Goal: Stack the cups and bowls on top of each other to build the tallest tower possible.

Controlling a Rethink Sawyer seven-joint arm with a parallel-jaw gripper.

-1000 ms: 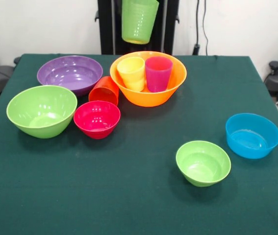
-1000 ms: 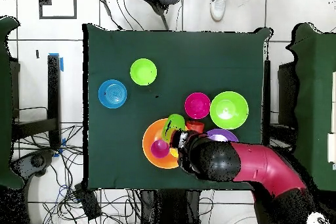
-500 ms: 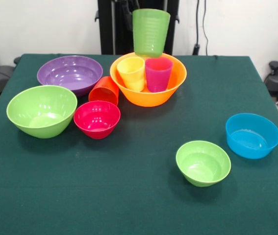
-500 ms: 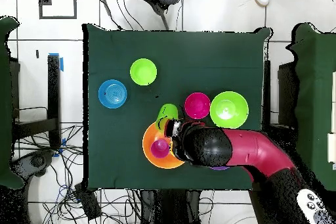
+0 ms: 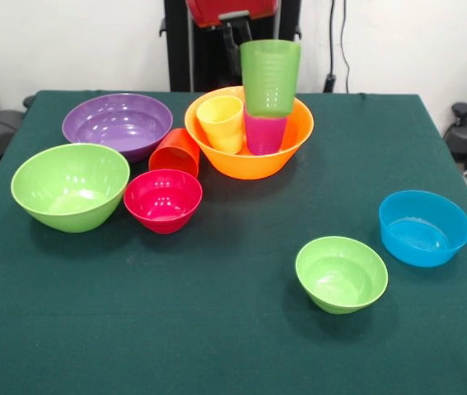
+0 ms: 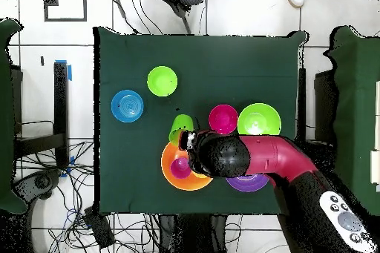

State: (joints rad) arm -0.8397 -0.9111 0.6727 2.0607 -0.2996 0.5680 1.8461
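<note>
- Hanging well above the magenta cup's rim, the green cup (image 5: 270, 77) is held upright in the air, nearer the front camera and not over the magenta cup.
- The end effector (image 5: 235, 33) is showing only as a dark part under the red arm behind the green cup; it is gripping the cup.
- The orange bowl (image 5: 291, 144) is serving as the tower's base at the bench's (image 5: 217, 329) far middle, holding the yellow cup (image 5: 221, 122) and the magenta cup side by side.
- Judging progress: the build is looking early, with one bowl, two cups in it and a third cup arriving.
- Still waiting on the bench: the orange-red cup (image 5: 175, 151) lying tipped between the purple bowl (image 5: 118, 123) and the orange bowl, the big green bowl (image 5: 70, 186), the pink bowl (image 5: 163, 199), the small green bowl (image 5: 341, 273) and the blue bowl (image 5: 424, 227).
- In the overhead view the arm (image 6: 245, 157) is covering much of the orange bowl.
</note>
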